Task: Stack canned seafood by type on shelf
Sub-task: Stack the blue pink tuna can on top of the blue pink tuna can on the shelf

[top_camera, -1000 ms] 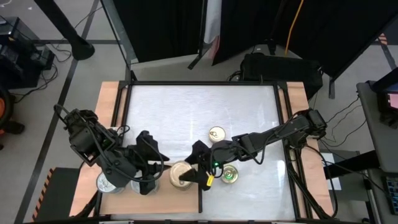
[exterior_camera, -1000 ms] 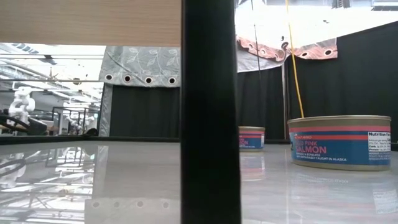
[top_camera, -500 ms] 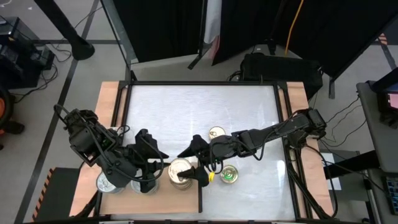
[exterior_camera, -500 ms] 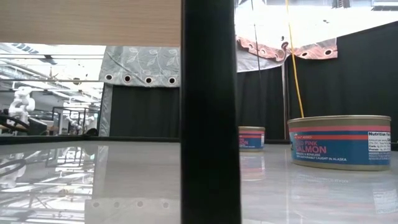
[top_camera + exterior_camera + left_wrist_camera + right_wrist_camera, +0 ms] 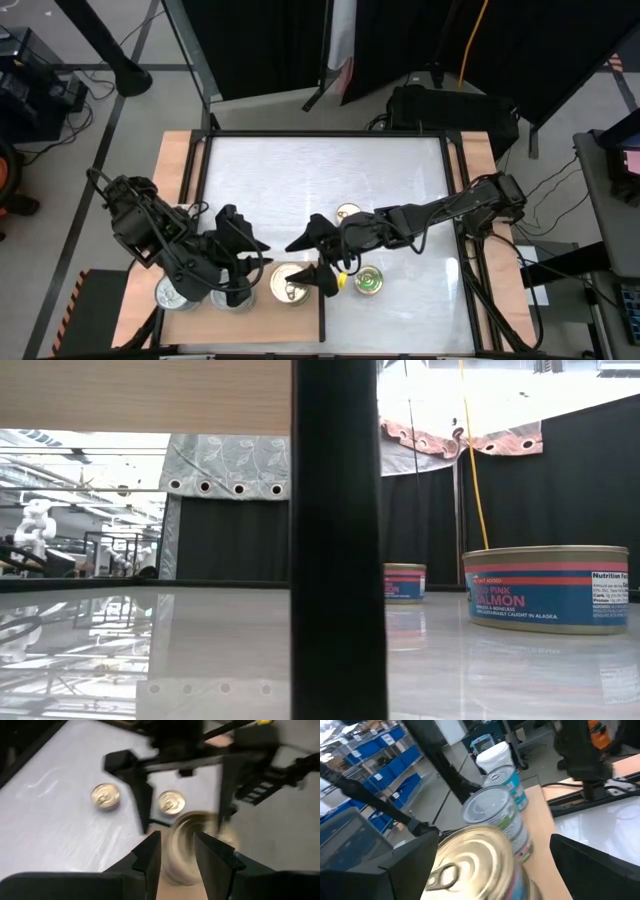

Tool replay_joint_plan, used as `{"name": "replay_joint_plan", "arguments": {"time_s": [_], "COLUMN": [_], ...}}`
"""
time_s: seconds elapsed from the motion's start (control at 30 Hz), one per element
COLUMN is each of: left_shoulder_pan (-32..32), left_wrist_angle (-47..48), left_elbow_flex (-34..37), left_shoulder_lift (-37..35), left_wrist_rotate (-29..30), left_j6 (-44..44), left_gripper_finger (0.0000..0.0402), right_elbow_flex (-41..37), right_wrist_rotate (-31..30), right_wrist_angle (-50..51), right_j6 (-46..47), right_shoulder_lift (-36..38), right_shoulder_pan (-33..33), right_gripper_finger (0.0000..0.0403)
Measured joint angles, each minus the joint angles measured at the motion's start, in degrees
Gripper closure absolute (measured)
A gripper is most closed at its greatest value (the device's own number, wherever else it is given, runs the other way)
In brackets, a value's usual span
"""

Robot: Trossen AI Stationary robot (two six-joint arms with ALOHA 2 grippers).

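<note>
My right gripper (image 5: 308,262) stands spread wide, the round gold-lidded tin (image 5: 291,283) free between its fingers on the light wooden shelf (image 5: 263,311). Rigid, slick metal. Left gripper (image 5: 235,268) nearby, fingers partly closed on a tin.

White tabletop (image 5: 300,180): glossy, framed by a dark rail, wooden boards along both sides and the near edge.

On the white surface: one gold-lidded tin (image 5: 349,213) near the middle; one greenish-lidded tin (image 5: 368,282) closer to the near edge.

On the near wooden board (image 5: 190,303): a gold-lidded tin (image 5: 290,283) by the centre rail, and two silver-lidded tins (image 5: 170,294) at the left corner.
</note>
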State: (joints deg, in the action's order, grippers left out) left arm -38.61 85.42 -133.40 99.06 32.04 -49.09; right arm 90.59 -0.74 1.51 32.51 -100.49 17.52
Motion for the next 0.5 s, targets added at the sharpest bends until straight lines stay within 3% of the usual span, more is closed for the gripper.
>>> {"name": "replay_joint_plan", "arguments": {"time_s": [0.13,0.5], "left_shoulder_pan": [0.65,1.5], "left_wrist_angle": [4.17,3.96], "left_elbow_flex": [1.05,3.02], "left_shoulder_lift": [0.74,1.06], "left_wrist_rotate": [0.13,-1.21], "left_j6": [-2.58,-5.87], "left_gripper_finger": [0.0281,0.0281], "right_elbow_flex": [0.0,0.0], "right_wrist_rotate": [1.07,1.53], "right_wrist_angle": [0.16,0.21], "right_j6": [-0.07,-0.06], "right_shoulder_lift": [0.16,0.49], "right_shoulder_pan": [0.08,0.2], "right_gripper_finger": [0.0028,0.0028]}}
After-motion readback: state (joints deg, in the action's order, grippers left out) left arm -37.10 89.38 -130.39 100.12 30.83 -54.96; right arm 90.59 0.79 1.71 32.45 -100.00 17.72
